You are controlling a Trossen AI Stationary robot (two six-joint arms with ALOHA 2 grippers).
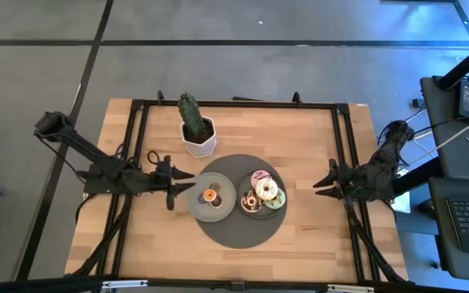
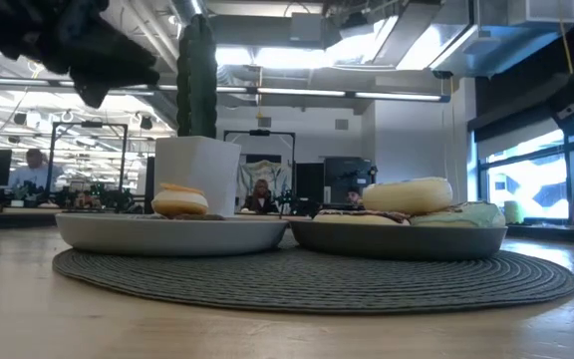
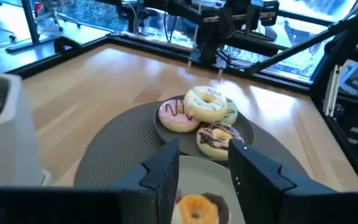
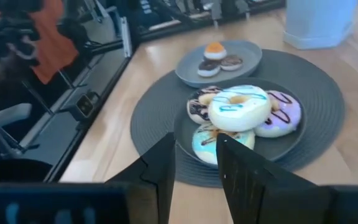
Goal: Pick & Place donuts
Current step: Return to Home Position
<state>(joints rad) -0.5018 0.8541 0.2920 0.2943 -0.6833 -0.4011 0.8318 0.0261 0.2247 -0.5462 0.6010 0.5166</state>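
Two grey plates sit side by side on a round dark mat. The left plate carries an orange-iced donut and a few small dark ones. The right plate holds a white donut stacked on pink, brown and green ones. My left gripper is open and hovers over the left plate's left rim, with the orange donut below its fingers. My right gripper is open, right of the mat, pointing at the stack.
A cactus in a white pot stands just beyond the left plate. The black frame rails run along the table's sides. Bare wood lies at the near edge and at the far right.
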